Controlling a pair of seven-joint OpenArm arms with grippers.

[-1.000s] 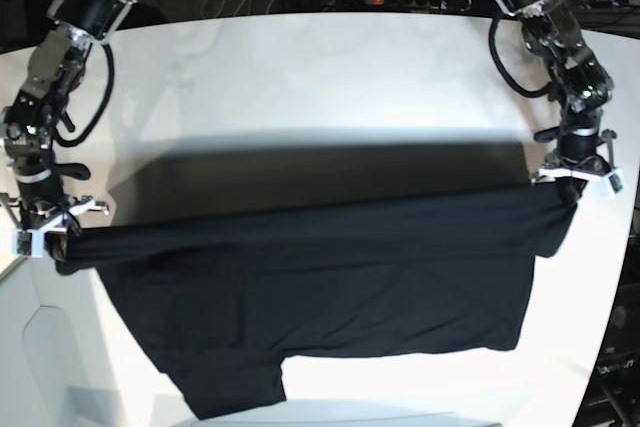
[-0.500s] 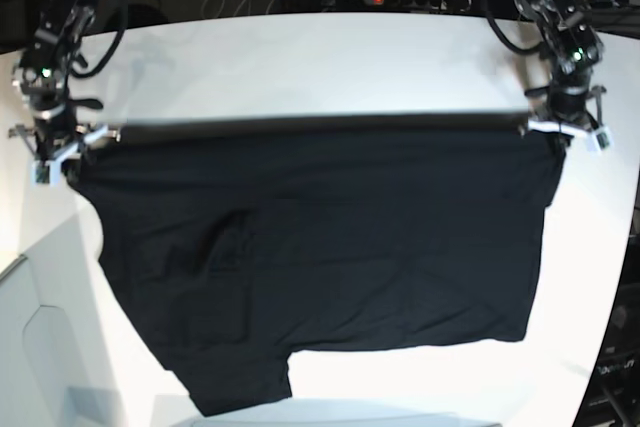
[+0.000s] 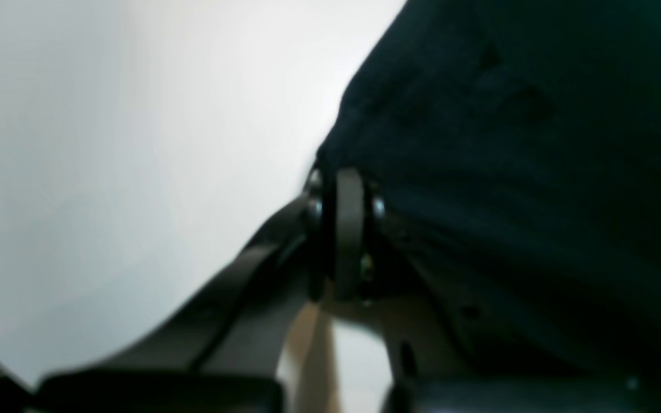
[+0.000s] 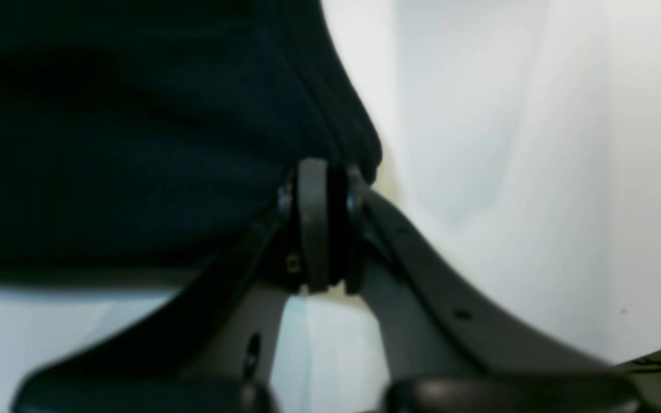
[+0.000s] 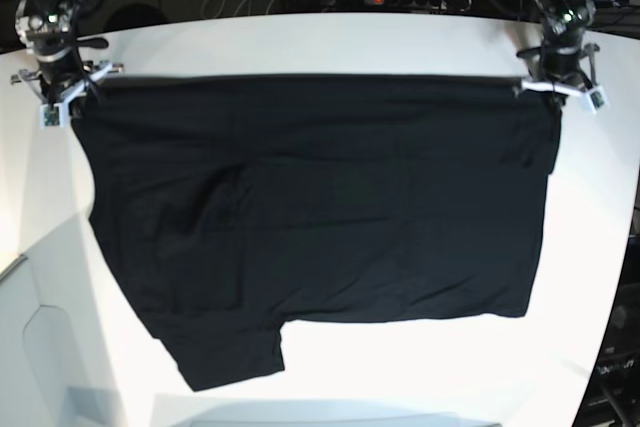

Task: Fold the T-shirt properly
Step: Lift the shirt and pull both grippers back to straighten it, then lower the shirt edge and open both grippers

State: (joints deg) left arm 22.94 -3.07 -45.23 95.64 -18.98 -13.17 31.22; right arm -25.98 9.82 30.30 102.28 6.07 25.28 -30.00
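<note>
Large plain black short-sleeved cloth T-shirt point(image 5: 320, 217) spread over white table point(image 5: 300, 47), top edge pulled straight between both claws, one sleeve hanging at near edge. Left gripper point(image 5: 557, 85) pinching far corner on base view's right; wrist view: cloth bunched at its tips. Right gripper point(image 5: 58, 99) pinching opposite far corner, cloth draped beside its tips.

The T-shirt point(image 5: 320, 217) is matt black cloth, soft-looking, with faint creases and a fine knit ribbing near its pinched corners. The tabletop point(image 5: 330, 47) is smooth white with a slight satin sheen. The left gripper's fingers point(image 3: 349, 229) look like matt grey plastic, the right gripper's fingers point(image 4: 313, 223) likewise.
</note>
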